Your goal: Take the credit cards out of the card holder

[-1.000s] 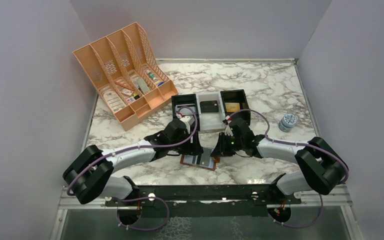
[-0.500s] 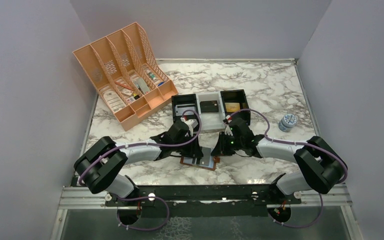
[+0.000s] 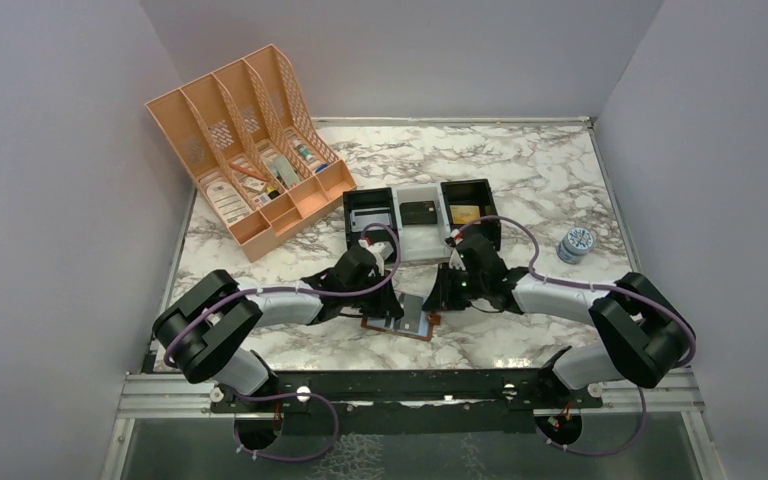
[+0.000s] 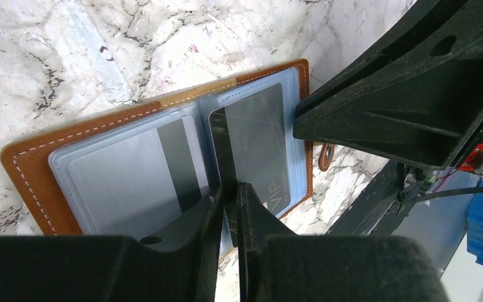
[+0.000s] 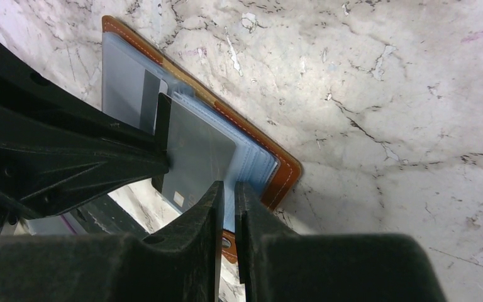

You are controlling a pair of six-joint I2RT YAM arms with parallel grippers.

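The brown card holder [image 3: 400, 324] lies spread open on the marble between both grippers. In the left wrist view its leather [image 4: 28, 170] frames pale blue pockets. My left gripper [image 4: 229, 200] is shut on the edge of a dark grey credit card [image 4: 258, 145] marked VIP, which sticks partly out of the right pocket. A second card with a black stripe [image 4: 126, 182] sits in the left pocket. My right gripper [image 5: 229, 192] is shut on the card holder's [image 5: 283, 170] right pocket edge, beside the grey card [image 5: 198, 154].
Three black and white trays [image 3: 420, 215] stand just behind the wallet, with cards in them. An orange file organiser [image 3: 245, 150] fills the back left. A small round tin [image 3: 576, 243] sits at the right. Walls close in on both sides.
My left arm's elbow has swung right, toward the wallet, while its gripper stays at the card. The right arm has not moved.
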